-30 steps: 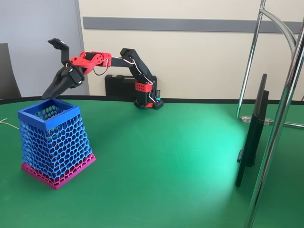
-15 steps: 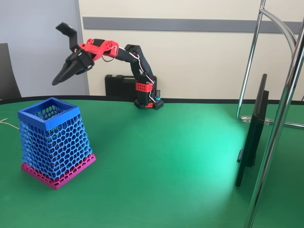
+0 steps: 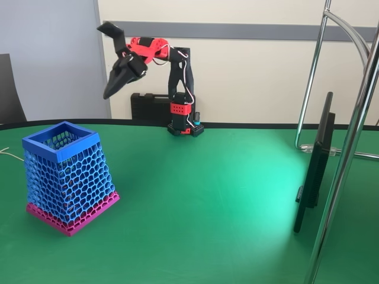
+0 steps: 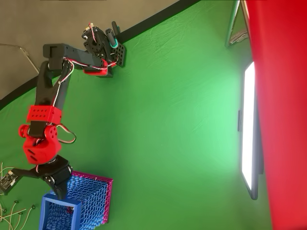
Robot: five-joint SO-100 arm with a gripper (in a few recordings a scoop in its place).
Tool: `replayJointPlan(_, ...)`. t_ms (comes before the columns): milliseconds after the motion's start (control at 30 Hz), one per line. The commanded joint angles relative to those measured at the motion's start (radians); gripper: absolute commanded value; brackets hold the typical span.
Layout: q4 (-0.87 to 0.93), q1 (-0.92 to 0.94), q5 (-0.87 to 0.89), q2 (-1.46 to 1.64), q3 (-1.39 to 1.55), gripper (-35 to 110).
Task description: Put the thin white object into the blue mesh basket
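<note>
So, jaws first: the gripper (image 3: 106,62) is nearly closed, with both fingers together pointing down-left, and we see nothing between them. In the fixed view it hangs high in the air. The blue mesh basket (image 3: 62,145) stands well below it and a bit to the left, on its magenta base, open end up.

In the overhead view the gripper (image 4: 33,188) looks different: its fingers overlap the edge of the basket (image 4: 48,199). We read that as a trick of looking straight down. We can't tell where the thin white object is. We can't make it out through the honeycomb or down the basket's mouth.

Everything sits on a green table (image 3: 207,195) with a dark edge. Behind it are a cream wall with a grey rail (image 3: 237,29) and a grey panel to the left.

Behind the arm's base a black case (image 3: 148,106) sits against the wall. Far right of the jaws there's a thin dark monitor (image 3: 317,165) seen edge-on, and chrome tubing (image 3: 355,136) stands in front of it. Nothing stands between the jaws and the basket.

From overhead the monitor (image 4: 249,129) glows white, and a blurry red band (image 4: 283,115) covers the right side. A thin white cable (image 3: 6,155) pokes in at the left edge of the fixed view.
</note>
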Motion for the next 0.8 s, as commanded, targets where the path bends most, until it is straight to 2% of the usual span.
replayJointPlan(0,-0.029,-0.026,0.012,0.153,0.127,2)
replayJointPlan(233,-0.083,-0.094,0.117,0.433,0.489,1)
replayJointPlan(767,-0.176,-0.339,0.575,0.985,1.264,1)
